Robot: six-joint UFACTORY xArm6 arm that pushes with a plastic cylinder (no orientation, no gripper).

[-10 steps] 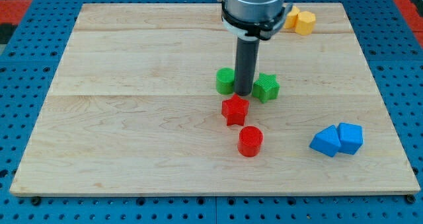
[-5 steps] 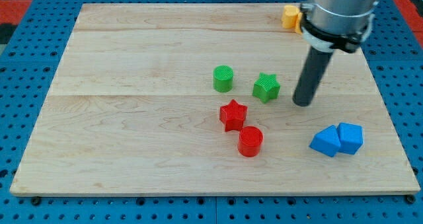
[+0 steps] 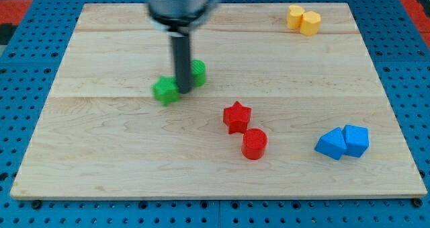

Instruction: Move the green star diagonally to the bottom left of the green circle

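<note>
The green star point(image 3: 164, 91) lies left of the board's middle, down and to the left of the green circle point(image 3: 197, 72). My rod comes down from the view's top between them, and my tip point(image 3: 183, 91) rests on the board at the star's right side, just below and left of the circle. The rod hides part of the circle's left side. Both green blocks look slightly blurred.
A red star point(image 3: 237, 116) and a red cylinder point(image 3: 254, 143) sit right of the middle. Two blue blocks point(image 3: 342, 142) lie at the lower right. Two yellow blocks point(image 3: 303, 19) sit at the top right. The wooden board point(image 3: 101, 154) rests on a blue pegboard.
My tip swung to the left, still on the right of the green star. The green star has moved left to below-left of the green circle, which has also shifted left.
</note>
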